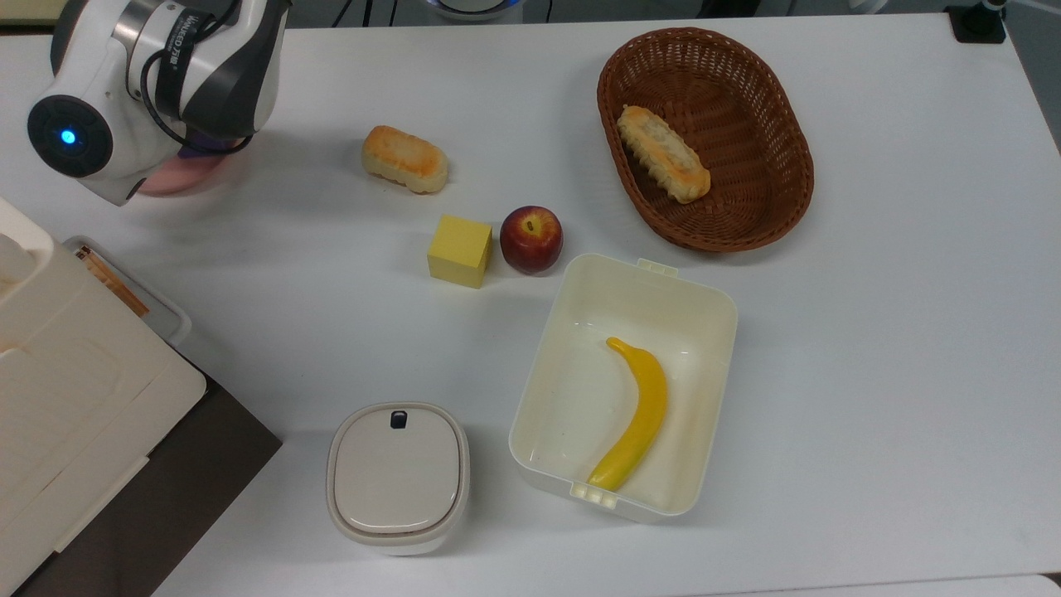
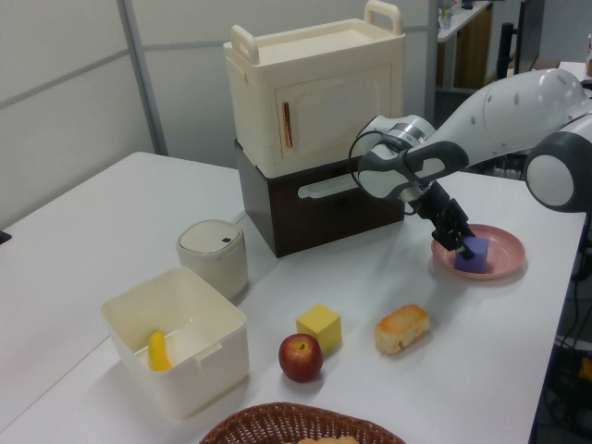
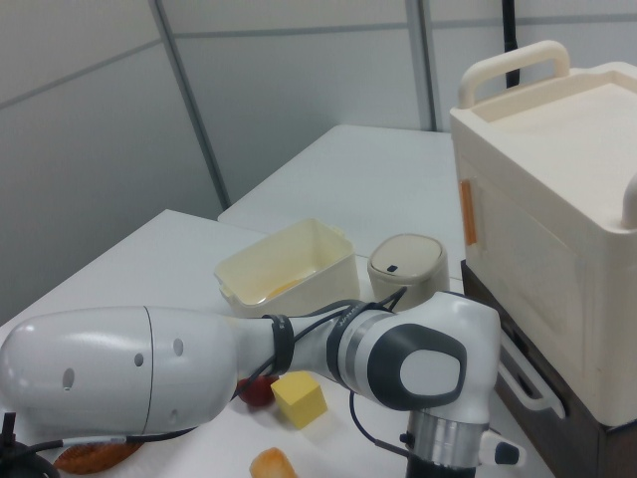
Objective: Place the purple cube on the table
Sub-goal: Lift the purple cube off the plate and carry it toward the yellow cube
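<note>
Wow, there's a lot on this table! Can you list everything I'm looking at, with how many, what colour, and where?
purple cube: 1, blue-violet, on the pink plate
pink plate: 1, near the cabinet
yellow cube: 1, beside the apple
apple: 1, red, table centre
bread rolls: 2, golden; one on the table, one in the basket
basket: 1, brown wicker
box: 1, cream, open
banana: 1, yellow, in the box
lidded container: 1, beige
cabinet: 1, cream, on a dark base
table: 1, white
hand: 1, dark, at the purple cube
</note>
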{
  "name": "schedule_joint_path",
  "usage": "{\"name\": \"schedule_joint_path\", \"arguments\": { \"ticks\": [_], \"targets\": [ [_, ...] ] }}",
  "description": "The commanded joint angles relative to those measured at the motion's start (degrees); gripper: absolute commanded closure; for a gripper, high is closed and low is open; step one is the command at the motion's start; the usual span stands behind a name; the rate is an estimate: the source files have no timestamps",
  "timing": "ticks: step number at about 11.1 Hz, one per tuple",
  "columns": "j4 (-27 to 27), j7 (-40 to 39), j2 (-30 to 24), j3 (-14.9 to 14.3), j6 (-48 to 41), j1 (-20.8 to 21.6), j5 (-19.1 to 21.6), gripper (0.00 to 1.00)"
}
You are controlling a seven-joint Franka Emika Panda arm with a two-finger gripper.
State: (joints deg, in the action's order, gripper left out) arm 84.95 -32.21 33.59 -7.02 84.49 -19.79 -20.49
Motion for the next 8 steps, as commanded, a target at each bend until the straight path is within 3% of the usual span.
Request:
{"name": "schedule_joint_path", "arguments": {
  "ticks": [1, 4, 8],
  "targets": [
    [0.57, 0.92, -2.91, 0.08, -0.55, 1.33, -1.13, 0.81],
    [-0.83, 0.48, -6.16, 0.43, -3.8, 3.35, -0.96, 0.81],
    [-4.61, 1.27, -6.7, 0.52, -9.87, 10.81, 0.97, 0.81]
  ]
}}
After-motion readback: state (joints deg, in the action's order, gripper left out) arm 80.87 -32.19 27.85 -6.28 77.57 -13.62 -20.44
